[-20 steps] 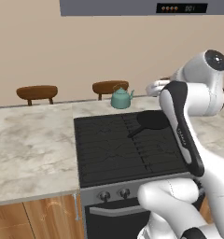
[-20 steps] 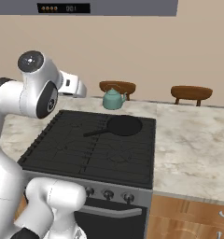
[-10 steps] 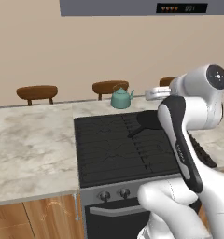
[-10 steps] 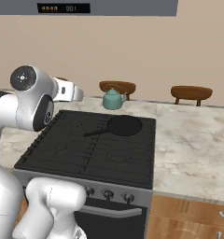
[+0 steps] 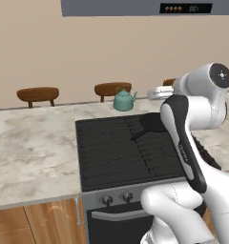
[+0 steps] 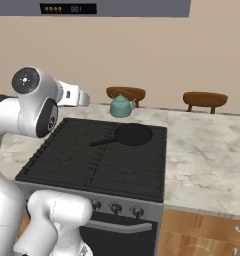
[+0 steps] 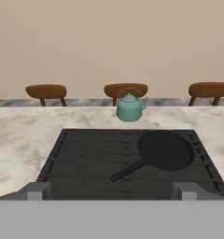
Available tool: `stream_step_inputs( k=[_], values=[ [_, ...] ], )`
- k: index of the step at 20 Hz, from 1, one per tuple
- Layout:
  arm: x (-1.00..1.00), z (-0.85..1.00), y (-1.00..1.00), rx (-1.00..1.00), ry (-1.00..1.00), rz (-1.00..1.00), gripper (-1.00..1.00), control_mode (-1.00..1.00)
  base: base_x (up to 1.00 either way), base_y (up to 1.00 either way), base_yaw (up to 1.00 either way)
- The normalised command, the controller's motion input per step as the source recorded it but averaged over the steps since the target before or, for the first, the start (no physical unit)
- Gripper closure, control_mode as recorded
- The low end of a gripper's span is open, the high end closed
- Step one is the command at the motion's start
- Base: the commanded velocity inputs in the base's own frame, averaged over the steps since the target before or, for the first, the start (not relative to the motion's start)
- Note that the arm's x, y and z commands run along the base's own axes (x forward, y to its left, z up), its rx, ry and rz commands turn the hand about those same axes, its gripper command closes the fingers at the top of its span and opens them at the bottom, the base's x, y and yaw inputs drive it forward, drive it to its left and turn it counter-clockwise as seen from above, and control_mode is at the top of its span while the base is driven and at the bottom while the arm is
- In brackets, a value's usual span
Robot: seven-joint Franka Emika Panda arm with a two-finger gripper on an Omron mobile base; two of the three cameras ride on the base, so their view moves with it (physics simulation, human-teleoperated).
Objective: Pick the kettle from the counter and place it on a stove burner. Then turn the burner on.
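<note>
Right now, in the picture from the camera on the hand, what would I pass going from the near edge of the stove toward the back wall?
Stove burner grate → black frying pan → strip of counter → teal kettle → wooden stools → beige wall.

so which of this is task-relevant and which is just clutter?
Task-relevant:
- kettle
- counter
- stove burner
- stove knobs
- end effector, open and empty

Clutter:
- frying pan, on the grate
- three wooden stools behind the counter
</note>
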Motion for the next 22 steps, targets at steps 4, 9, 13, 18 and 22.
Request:
stream_step_inputs(
  k=[4,9,13,18,22],
  values=[
    [0.0,0.0,0.0,0.0,0.0,0.0,-1.0,-1.0,0.0,0.0,0.0],
    [-0.11,0.0,0.0,0.0,-0.03,0.0,-1.0,-1.0,0.0,0.0,0.0],
    [-0.35,0.0,0.07,0.0,-0.02,0.03,-1.0,-1.0,0.0,0.0,0.0],
    [-0.07,0.0,0.53,-0.03,0.0,0.01,-1.0,-1.0,0.0,0.0,0.0],
    [0.0,0.01,0.36,-0.02,-0.03,0.0,-1.0,-1.0,0.0,0.0,0.0]
  ],
)
